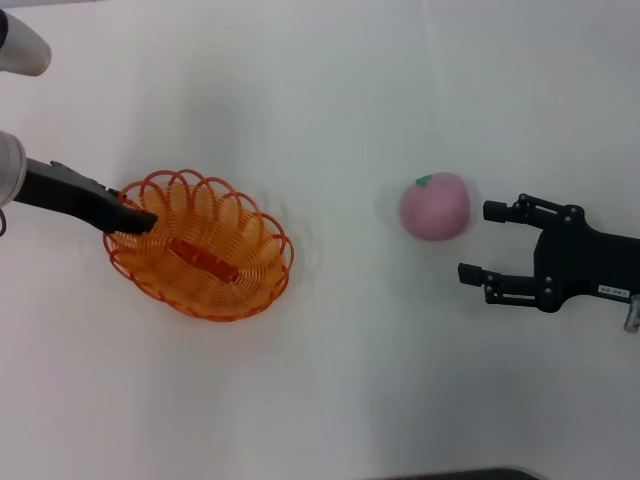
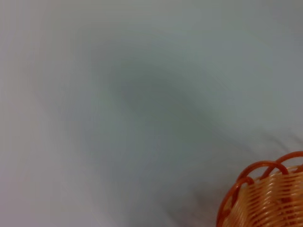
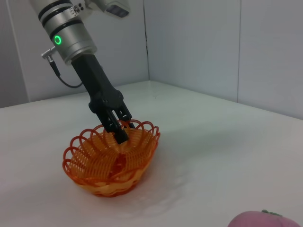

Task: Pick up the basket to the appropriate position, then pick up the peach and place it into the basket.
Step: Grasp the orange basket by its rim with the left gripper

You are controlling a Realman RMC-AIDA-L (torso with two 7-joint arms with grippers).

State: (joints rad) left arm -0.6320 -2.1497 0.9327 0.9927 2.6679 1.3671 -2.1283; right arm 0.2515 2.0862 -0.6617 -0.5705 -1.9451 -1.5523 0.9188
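While the left pincer closes on the basket rim, the right pincer gapes beside the peach.

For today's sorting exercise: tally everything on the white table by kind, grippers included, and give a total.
Baskets: 1, the orange basket
Fruit: 1, the pink peach
Grippers: 2, the left gripper at the basket's rim, and the right gripper, open beside the peach
Total: 4
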